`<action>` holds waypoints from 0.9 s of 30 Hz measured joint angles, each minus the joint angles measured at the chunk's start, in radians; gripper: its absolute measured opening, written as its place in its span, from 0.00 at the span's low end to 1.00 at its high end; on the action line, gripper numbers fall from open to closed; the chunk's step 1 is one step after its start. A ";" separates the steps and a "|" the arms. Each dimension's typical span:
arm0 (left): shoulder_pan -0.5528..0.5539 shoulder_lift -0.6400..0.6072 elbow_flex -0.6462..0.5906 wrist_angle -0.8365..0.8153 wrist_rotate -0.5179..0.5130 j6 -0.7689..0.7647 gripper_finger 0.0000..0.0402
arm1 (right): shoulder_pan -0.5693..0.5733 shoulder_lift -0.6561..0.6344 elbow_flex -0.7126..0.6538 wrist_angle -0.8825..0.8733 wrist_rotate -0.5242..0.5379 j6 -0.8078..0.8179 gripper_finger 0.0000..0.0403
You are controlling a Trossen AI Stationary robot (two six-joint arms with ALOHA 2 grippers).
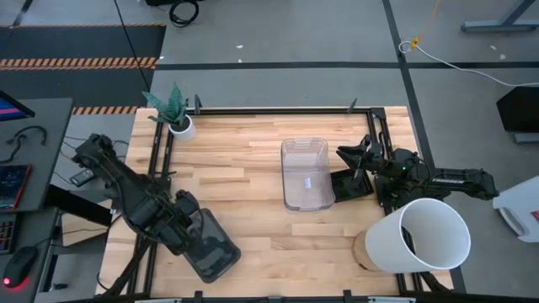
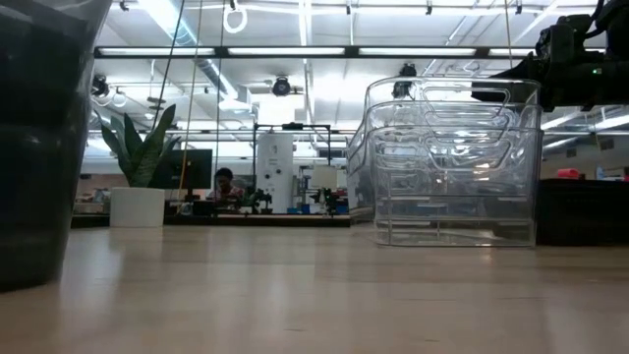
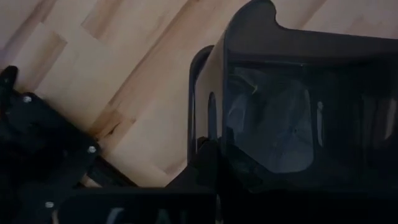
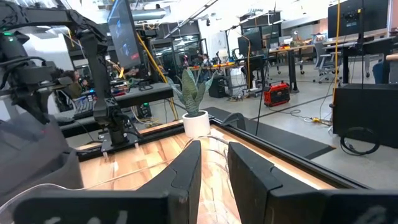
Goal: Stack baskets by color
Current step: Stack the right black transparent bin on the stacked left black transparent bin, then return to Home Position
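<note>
A: Left gripper (image 1: pixel 187 220) is clamped tight on the rim of the dark grey basket (image 1: pixel 210 247), near table edge. The thin wall is the risk: the basket could twist or slip once it's lifted.

B: Right gripper (image 1: pixel 358 164)?

A: Jaws part-open, empty, just off the right rim of the clear basket stack (image 1: pixel 305 174) at mid-table. A shallow bite could tip that stack.

B: Farther out?

A: The white bucket (image 1: pixel 425 234) sits beside the right arm, so a swing may clip it. The plant pot (image 1: pixel 180 126) is at the far corner, well clear.

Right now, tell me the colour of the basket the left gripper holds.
Dark grey, slightly see-through; the left gripper is shut on the basket. Shows best in the high view.
</note>
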 joint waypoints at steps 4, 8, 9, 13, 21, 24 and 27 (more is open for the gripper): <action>-0.005 0.042 0.000 0.012 0.000 -0.012 0.02 | 0.000 0.000 0.000 0.000 0.000 0.000 0.21; -0.005 0.088 0.000 0.008 0.001 -0.045 0.06 | 0.000 0.000 0.000 0.000 0.000 0.000 0.21; -0.004 0.097 0.000 0.008 0.007 -0.050 0.09 | 0.000 0.000 0.000 0.000 0.000 0.000 0.21; -0.003 0.124 0.000 -0.008 0.038 -0.054 0.22 | 0.000 0.000 0.000 0.000 0.000 0.000 0.21; -0.002 0.128 0.000 -0.037 0.045 -0.063 0.46 | 0.000 0.000 0.000 0.000 0.000 0.000 0.21; -0.002 0.128 0.000 -0.042 0.020 -0.064 0.48 | 0.000 0.000 0.000 0.000 0.000 0.000 0.21; 0.000 0.131 0.000 -0.041 -0.089 -0.076 0.46 | 0.000 0.000 0.000 0.000 0.000 0.000 0.21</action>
